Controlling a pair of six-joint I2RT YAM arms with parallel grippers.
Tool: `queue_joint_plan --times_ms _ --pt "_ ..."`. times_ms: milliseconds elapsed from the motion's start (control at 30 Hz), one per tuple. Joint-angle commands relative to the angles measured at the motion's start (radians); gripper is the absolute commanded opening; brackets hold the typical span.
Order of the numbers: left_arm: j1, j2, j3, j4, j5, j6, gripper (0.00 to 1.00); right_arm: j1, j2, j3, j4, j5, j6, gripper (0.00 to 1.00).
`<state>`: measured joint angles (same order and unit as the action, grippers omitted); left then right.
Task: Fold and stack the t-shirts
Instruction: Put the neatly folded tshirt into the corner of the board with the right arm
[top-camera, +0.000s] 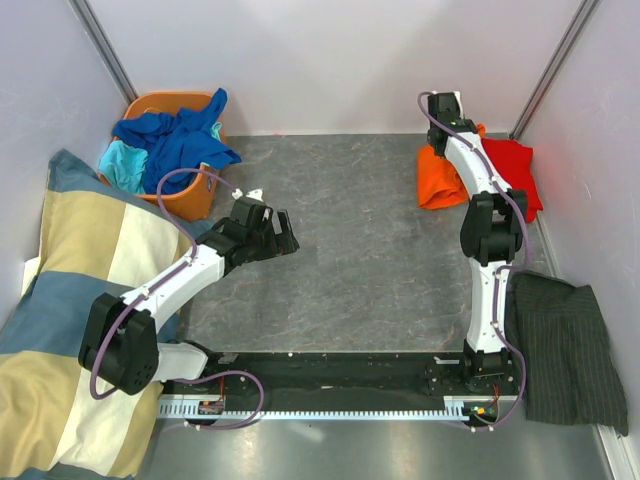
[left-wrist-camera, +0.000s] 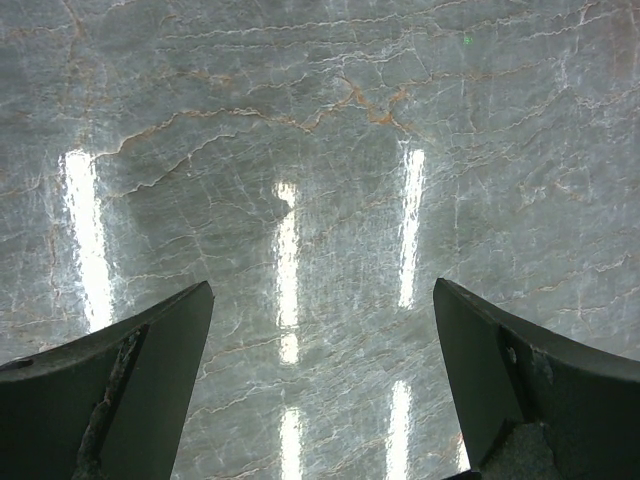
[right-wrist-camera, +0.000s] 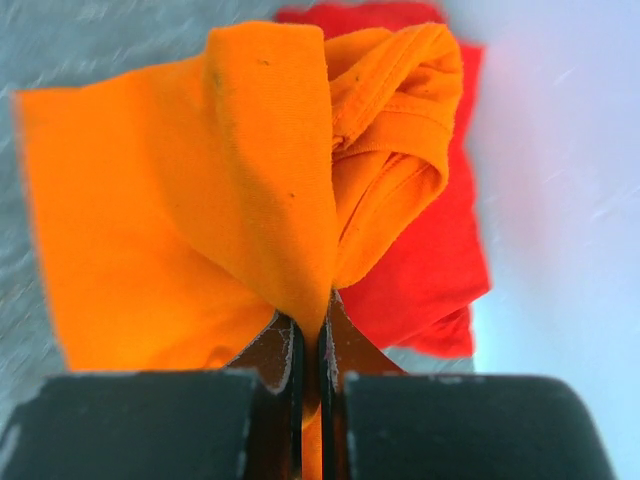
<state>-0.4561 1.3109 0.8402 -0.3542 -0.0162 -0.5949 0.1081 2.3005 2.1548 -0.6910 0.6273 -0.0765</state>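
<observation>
Grey, marble-patterned bench (top-camera: 370, 250) filled the pale-walled booth, and the two arms were working well apart on it. Over at the far right, the right arm (top-camera: 490, 220) reached out and its jaws were clenched tight on a pinched fold of the bright orange cotton t-shirt (right-wrist-camera: 180, 230). The cloth rose out of the grip in a peak and fanned left and ahead of those jaws, its ribbed collar curled over just to their right. Beyond and to the right of those jaws lay the red cotton t-shirt (right-wrist-camera: 430, 270), flat on the bench, with the orange one (top-camera: 438, 178) overlapping its left edge and the red (top-camera: 520, 170) against the right-hand wall.

Now the left arm (top-camera: 190, 270): its jaws were spread wide, released, with nothing between them, only bare glossy bench (left-wrist-camera: 300, 150) beneath. Behind and to the left of those jaws stood an orange plastic basket (top-camera: 190, 203) with a royal blue t-shirt (top-camera: 185, 135) and a turquoise t-shirt (top-camera: 125, 160) heaped in it. Nearer on that side sprawled the big blue-cream-yellow checked blanket (top-camera: 70, 300). Back by the right arm's base lay a dark grey pinstriped cloth (top-camera: 570, 350).
</observation>
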Motion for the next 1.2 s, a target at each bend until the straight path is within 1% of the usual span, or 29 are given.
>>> queue_joint_plan --times_ms 0,200,367,600,633,733,900,1167 --pt "-0.001 0.005 0.005 0.001 0.012 -0.014 1.00 -0.016 0.004 0.097 0.102 0.067 -0.107 0.00" --pt "-0.001 0.025 0.008 0.003 0.012 -0.036 1.00 -0.033 0.004 0.149 0.134 0.075 -0.147 0.00" --pt "0.000 0.033 0.013 0.006 0.012 -0.036 1.00 -0.050 -0.021 0.145 0.145 0.081 -0.157 0.00" --pt "-0.001 0.040 0.007 0.004 0.012 -0.028 1.00 -0.104 -0.061 0.028 0.169 0.068 -0.141 0.00" --pt "0.000 0.040 0.008 0.004 0.012 -0.028 1.00 -0.132 -0.062 0.019 0.176 0.068 -0.138 0.00" --pt "0.000 0.047 0.007 0.006 0.012 -0.028 1.00 -0.169 -0.061 -0.016 0.185 0.049 -0.131 0.00" --pt "0.000 0.063 0.008 0.004 0.035 -0.029 1.00 -0.225 -0.035 -0.023 0.197 0.023 -0.117 0.00" --pt "0.000 0.108 0.039 0.004 0.048 -0.026 1.00 -0.278 0.014 -0.019 0.200 -0.001 -0.100 0.00"
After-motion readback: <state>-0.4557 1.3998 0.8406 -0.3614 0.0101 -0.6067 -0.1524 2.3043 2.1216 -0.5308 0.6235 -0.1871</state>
